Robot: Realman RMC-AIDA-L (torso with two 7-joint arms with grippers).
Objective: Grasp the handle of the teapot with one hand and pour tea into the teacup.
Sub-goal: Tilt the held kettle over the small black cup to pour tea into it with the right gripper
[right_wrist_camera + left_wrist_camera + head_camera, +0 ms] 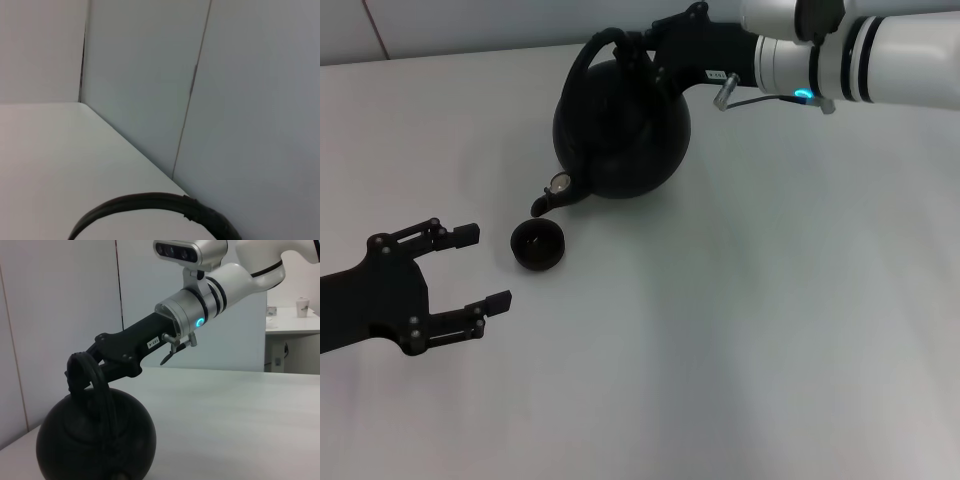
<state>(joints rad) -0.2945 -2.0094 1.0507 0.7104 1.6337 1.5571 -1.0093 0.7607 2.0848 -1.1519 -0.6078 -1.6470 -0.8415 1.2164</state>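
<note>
The right gripper (pixel 625 50) is reaching in from the upper right of the head view and is clamping the handle (pixel 592 58) of the teapot (pixel 620 125), with its fingers (pixel 102 371) closed on the hoop near its top. The teapot is sitting in the upper centre of the frame and is tilting, with its spout (pixel 552 195) pointing down and toward the lower left. The spout tip is hanging just above and beside the rim of the teacup (pixel 538 245), which is standing on the white table (pixel 750 330) left of centre. The left gripper (pixel 468 270) is resting at the lower left of the frame, near the teacup but apart from it, with its fingers spread wide and holding nothing. The right wrist view is showing only an arc of the handle (pixel 150 202) mostly against the white table top, with the wall (pixel 250 100) beyond.
</note>
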